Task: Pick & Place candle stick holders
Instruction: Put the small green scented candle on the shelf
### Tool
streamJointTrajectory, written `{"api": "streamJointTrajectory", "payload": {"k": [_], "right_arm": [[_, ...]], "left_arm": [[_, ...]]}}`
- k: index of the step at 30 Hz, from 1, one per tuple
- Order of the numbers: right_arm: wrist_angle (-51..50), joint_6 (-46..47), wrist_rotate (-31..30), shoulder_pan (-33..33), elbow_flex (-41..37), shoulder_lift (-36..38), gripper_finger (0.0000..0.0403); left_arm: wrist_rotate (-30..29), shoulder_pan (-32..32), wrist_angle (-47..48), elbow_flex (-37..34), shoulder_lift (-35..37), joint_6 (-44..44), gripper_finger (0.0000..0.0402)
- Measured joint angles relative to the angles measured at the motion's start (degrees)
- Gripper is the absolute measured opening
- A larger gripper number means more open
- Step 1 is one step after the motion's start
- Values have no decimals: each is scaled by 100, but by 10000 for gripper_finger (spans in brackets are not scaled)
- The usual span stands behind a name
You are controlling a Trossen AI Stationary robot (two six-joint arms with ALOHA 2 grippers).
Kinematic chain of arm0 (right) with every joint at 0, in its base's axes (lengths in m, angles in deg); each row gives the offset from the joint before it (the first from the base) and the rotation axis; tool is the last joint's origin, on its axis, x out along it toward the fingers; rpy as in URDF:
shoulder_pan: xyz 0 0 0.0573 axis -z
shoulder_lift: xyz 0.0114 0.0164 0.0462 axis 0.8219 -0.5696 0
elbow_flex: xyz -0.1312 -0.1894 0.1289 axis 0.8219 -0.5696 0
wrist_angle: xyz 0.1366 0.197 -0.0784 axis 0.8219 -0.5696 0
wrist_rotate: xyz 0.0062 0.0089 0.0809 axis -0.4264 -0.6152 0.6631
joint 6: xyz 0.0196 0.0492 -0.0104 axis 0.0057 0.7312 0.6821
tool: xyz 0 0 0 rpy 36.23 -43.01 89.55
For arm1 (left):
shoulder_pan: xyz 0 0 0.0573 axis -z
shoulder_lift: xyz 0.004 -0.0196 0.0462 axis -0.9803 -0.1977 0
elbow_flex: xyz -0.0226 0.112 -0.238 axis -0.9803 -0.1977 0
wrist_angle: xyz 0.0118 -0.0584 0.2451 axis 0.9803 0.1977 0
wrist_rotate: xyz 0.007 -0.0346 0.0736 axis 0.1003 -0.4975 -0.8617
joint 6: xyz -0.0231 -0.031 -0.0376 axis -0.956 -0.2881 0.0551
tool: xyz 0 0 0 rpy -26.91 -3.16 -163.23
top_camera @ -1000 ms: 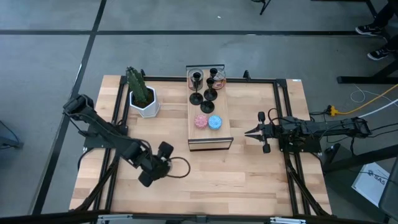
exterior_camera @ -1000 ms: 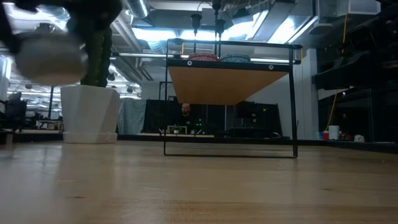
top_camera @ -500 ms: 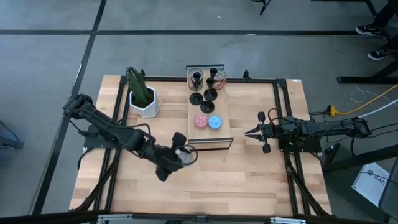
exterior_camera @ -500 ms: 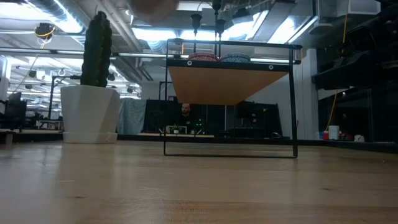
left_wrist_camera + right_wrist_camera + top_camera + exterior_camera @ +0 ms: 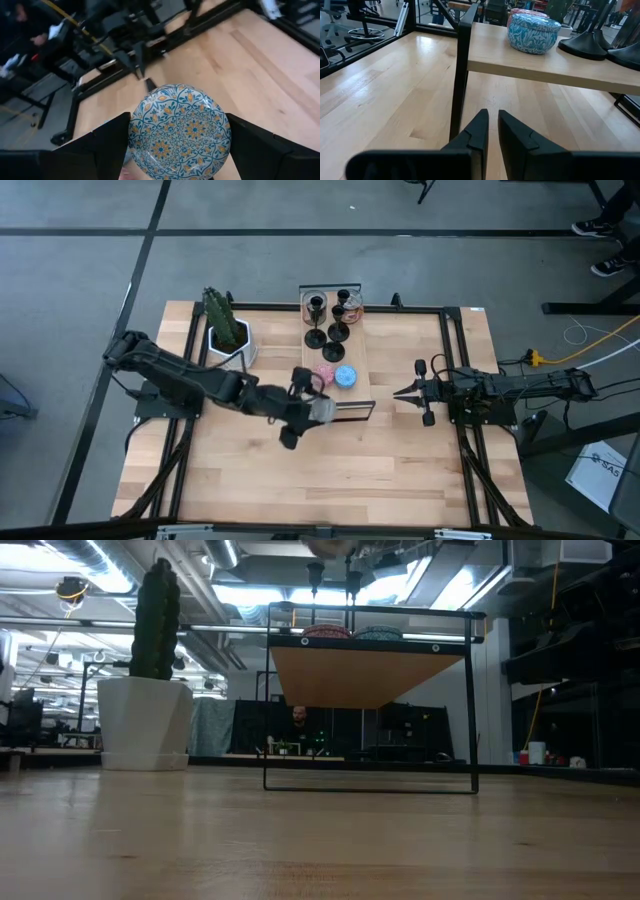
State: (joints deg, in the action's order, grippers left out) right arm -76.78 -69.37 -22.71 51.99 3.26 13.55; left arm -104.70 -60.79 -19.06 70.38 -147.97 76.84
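Since a second ago, reaching much farther across the wooden table (image 5: pixel 330 470): the left gripper (image 5: pixel 312 408), earlier near the front left of the table, now hanging just at the front left corner of the small raised wooden shelf with black metal legs (image 5: pixel 352 392). Gripping a round tin with a blue and yellow floral pattern on its lid (image 5: pixel 179 131) between the two dark fingers (image 5: pixel 107 145), one finger on each side of the tin, as shown in the left wrist view.

Standing at the far end of the shelf top: the black candle stick holders (image 5: pixel 330 320), grouped close together, each with a round flat base and a thin stem. Lying nearer the front of the same shelf, side by side: a pink round tin (image 5: pixel 323 374) and a blue round tin (image 5: pixel 346 376).

Waiting at the right side of the table, well apart from the holders: the right gripper (image 5: pixel 404 392), its fingers narrowed to a thin gap and gripping nothing, pointing toward the shelf leg.

Standing at the far left of the table: a green cactus in a white pot (image 5: pixel 229 334).
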Motion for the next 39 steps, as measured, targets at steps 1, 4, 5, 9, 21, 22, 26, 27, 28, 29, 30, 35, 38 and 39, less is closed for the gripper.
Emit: {"api": "streamJointTrajectory", "payload": {"k": [1, 4, 5, 9, 21, 22, 26, 27, 28, 29, 30, 35, 38, 39], "right_arm": [[0, 0, 0, 0, 0, 2, 45], [1, 0, 0, -2, 0, 0, 45], [1, 0, 0, -2, 0, 1, 45], [1, 0, -4, -2, 0, -1, 45], [1, 0, -2, -2, 0, -1, 45], [1, 0, -2, -2, 0, 0, 45], [1, 0, -2, -2, 0, 0, 45], [1, 0, -2, -2, 0, -1, 45], [1, 0, -2, -2, 0, -1, 45], [1, 0, -2, -2, 0, -1, 45], [1, 0, -2, -2, 0, -1, 45], [1, 0, 2, -2, 0, 1, 45], [-1, 0, 2, -2, 0, -1, 45], [-1, 0, 2, -2, 0, -1, 45]], "left_arm": [[4, -79, -45, 2, -28, -62, 287], [118, -310, -195, 2, -222, -213, 287], [129, -375, -244, 2, -305, -218, 287], [-61, -586, -475, 2, -583, -137, 287], [109, -1016, -30, 2, -631, -1005, 287], [109, -1034, 9, 2, -631, -1047, 287], [217, -1073, 91, 2, -631, -1089, 287], [339, -1089, 115, 2, -631, -1091, 287], [446, -1101, 157, 2, -631, -1098, 287], [546, -1123, 175, 4, -646, -1103, 287], [632, -1141, 182, 17, -676, -1119, 287], [678, -1170, 154, 22, -708, -1129, 288], [690, -1165, 160, 22, -709, -1112, 290], [688, -1162, 173, 22, -710, -1109, 292]]}}
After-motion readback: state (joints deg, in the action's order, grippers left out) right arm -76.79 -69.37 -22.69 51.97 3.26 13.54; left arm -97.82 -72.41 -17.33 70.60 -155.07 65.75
